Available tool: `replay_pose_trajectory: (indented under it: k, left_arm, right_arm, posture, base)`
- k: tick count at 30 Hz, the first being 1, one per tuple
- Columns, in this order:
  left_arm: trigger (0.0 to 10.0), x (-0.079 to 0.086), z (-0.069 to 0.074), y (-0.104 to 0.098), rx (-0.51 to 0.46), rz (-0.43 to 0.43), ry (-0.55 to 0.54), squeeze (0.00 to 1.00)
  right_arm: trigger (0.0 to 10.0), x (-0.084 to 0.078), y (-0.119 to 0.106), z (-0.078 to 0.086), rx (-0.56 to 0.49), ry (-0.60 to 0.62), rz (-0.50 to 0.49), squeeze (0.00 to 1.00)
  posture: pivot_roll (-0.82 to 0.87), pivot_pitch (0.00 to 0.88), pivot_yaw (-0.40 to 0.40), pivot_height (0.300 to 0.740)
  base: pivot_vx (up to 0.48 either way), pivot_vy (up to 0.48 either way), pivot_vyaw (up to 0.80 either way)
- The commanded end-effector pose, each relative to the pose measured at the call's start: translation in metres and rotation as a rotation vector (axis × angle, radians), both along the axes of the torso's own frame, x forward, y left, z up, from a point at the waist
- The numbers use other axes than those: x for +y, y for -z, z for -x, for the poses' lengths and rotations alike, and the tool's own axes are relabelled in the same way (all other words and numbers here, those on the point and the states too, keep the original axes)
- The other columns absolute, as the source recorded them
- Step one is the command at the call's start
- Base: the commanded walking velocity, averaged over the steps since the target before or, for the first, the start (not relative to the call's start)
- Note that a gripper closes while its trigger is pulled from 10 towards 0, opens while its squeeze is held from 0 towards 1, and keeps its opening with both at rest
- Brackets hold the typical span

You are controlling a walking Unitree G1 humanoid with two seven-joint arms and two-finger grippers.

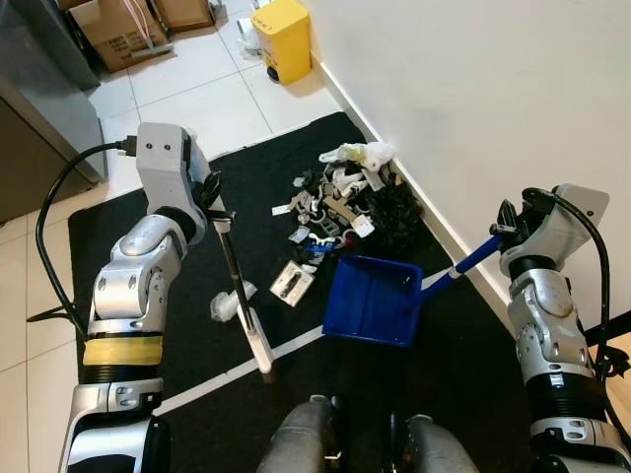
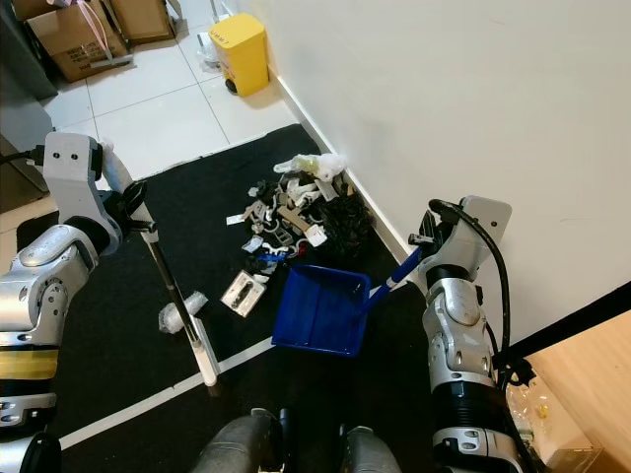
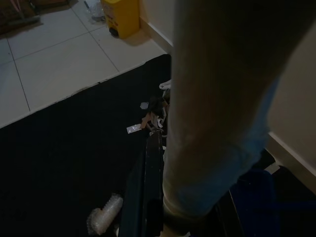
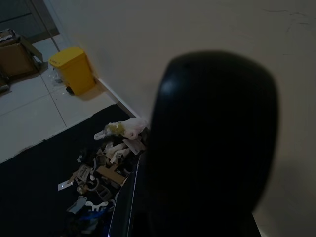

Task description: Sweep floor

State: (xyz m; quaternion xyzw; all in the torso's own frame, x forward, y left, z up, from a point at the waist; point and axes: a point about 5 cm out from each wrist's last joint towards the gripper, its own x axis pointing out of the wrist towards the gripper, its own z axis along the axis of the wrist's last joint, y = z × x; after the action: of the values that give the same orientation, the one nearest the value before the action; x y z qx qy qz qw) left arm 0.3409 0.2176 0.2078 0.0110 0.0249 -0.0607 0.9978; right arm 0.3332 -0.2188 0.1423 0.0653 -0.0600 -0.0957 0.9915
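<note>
A pile of litter (image 1: 345,202) lies on the black mat (image 1: 246,187) against the wall's foot. A blue dustpan (image 1: 373,299) rests on the mat just in front of the pile, its mouth towards the left. My right gripper (image 1: 505,232) is shut on the dustpan's blue handle (image 1: 471,258) near the wall. My left gripper (image 1: 219,215) is shut on the top of a broom stick (image 1: 245,296), which slants down to a white lower end (image 1: 261,350) on the mat. A crumpled clear piece of plastic lies just left of the stick, and a small flat packet (image 1: 293,281) between stick and dustpan.
The white wall (image 1: 473,89) runs along my right. A yellow bin (image 1: 280,39) stands by it at the back, with cardboard boxes (image 1: 118,30) farther left. A grey cabinet (image 1: 39,108) is at the left. White tiles (image 1: 187,99) surround the mat. A white stripe (image 1: 227,372) crosses the mat before my legs.
</note>
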Motion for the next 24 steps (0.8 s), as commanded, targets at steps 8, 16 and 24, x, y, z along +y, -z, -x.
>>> replay_pose_trajectory:
  k: [8,16,24]
  left_arm:
    - [10.0,0.0092,0.0004,0.0004,-0.02,-0.008,-0.056,0.0]
    - [10.0,0.0081,0.0008,0.0003,-0.038,0.018,-0.065,0.0]
    - [10.0,0.0091,0.0015,0.0019,-0.041,0.03,-0.075,0.0]
  right_arm:
    - [10.0,0.0014,0.0009,0.0009,-0.006,-0.009,-0.017,0.0]
    - [10.0,0.0005,0.0006,0.0006,-0.004,-0.011,-0.012,0.0]
    - [10.0,0.0006,-0.0011,-0.0004,-0.005,-0.018,-0.006,0.0]
  posture:
    - [0.11,0.19,0.099,0.74]
    - [0.11,0.189,0.092,0.74]
    - [0.1,0.187,0.083,0.74]
  base:
    - [0.096,-0.315,0.0]
    - [0.105,-0.135,0.0]
    - [0.0,0.0,0.0]
